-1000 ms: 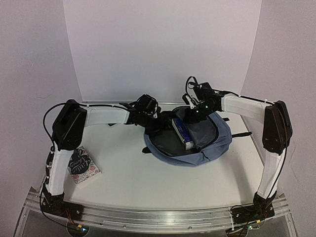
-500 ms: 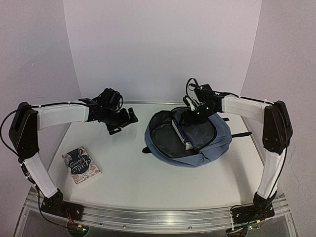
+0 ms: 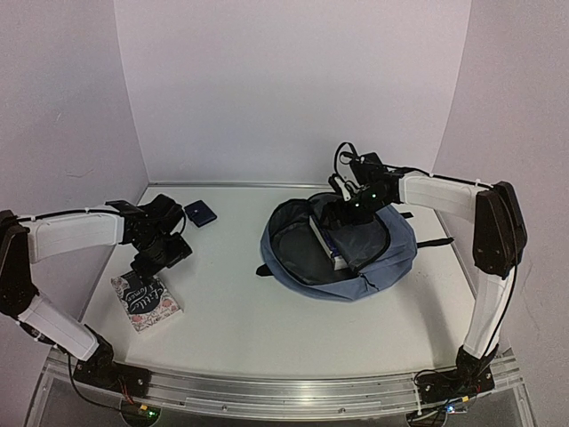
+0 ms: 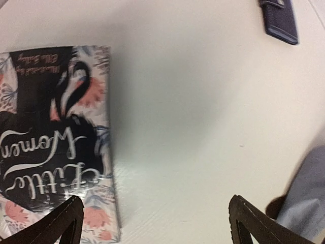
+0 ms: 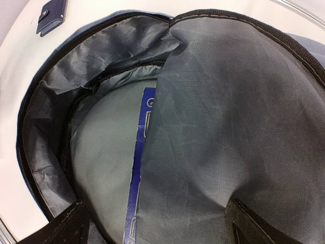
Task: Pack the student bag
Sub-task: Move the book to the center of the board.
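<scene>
The student bag (image 3: pixel 373 267) lies flat on the table (image 3: pixel 231 311) with its main compartment unzipped and gaping, grey lining showing all round the mouth. A blue book (image 3: pixel 325 238) sits inside the bag, lying along its length, and from my right wrist I see only a strip of its cover (image 5: pixel 143 168) because a fold of the bag's lining (image 5: pixel 218 117) lies over the rest. My right hand (image 3: pixel 348 206) hangs over the far rim of the bag's opening, fingers spread wide, nothing between them and nothing touching them (image 5: pixel 157 223). My left hand (image 3: pixel 162 256) is well to the left of the bag, low over the table, also released, with its two fingertips far apart and nothing between them. Just beside that hand, on the side away from the bag, a paperback (image 3: pixel 147 301) lies flat, cover up, black with pink and blue flowers and the title "Little Women" in white script (image 4: pixel 51 147). A small dark-blue wallet (image 3: pixel 200 213) lies on the table left of the bag, apart from it and towards the back wall.
</scene>
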Motion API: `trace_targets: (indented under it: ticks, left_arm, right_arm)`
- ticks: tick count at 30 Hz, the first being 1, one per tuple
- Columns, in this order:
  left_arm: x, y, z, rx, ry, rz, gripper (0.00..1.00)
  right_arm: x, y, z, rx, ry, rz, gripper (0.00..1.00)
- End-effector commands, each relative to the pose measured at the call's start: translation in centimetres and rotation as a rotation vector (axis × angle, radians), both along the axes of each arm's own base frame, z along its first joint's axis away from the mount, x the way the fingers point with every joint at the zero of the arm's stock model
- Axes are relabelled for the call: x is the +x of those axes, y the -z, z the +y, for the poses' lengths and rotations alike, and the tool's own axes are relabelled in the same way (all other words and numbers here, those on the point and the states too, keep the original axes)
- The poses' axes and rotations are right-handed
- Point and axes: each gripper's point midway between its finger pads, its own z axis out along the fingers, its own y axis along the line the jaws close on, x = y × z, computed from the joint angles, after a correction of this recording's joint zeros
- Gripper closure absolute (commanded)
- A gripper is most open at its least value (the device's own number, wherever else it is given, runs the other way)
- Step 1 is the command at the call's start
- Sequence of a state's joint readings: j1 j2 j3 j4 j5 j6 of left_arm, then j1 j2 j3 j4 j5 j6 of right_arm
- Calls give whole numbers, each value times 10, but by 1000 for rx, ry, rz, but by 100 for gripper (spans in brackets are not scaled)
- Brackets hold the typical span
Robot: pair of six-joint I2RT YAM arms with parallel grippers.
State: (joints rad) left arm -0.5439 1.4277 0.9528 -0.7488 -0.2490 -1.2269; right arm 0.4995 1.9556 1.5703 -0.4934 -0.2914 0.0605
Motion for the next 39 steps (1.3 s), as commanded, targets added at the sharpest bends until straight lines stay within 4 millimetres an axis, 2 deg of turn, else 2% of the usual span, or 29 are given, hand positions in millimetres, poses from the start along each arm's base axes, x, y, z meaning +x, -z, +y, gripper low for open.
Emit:
trace_targets:
  ticks: [1,8,11,17,21,25,29,35,39]
  left_arm:
    - [-28,7,41,43,-195,51,0]
    - [-58,7,76,80,-324,64,0]
    - [-70,14,88,64,-360,87,0]
    - [-81,35,93,16,-390,122,0]
    - [-80,52,95,-17,-395,133,0]
    - [-71,64,96,-22,-355,125,0]
    - [-51,64,93,-26,-270,62,0]
    - [2,52,59,-66,47,-53,0]
    - [28,53,23,-149,263,-92,0]
  right_arm:
    - [0,-19,-3,19,5,-32,8]
    - [-2,-14,-3,10,4,-25,7]
    - [0,-13,-2,14,7,-21,7]
    - [0,-17,0,26,0,-22,5]
    - [-1,-21,0,29,-6,-28,2]
    - [-4,-24,0,28,-15,-30,2]
    - [-9,-28,1,36,-38,-25,2]
    - [-24,-46,12,72,-162,-11,2]
    - [-32,-62,20,118,-213,2,2]
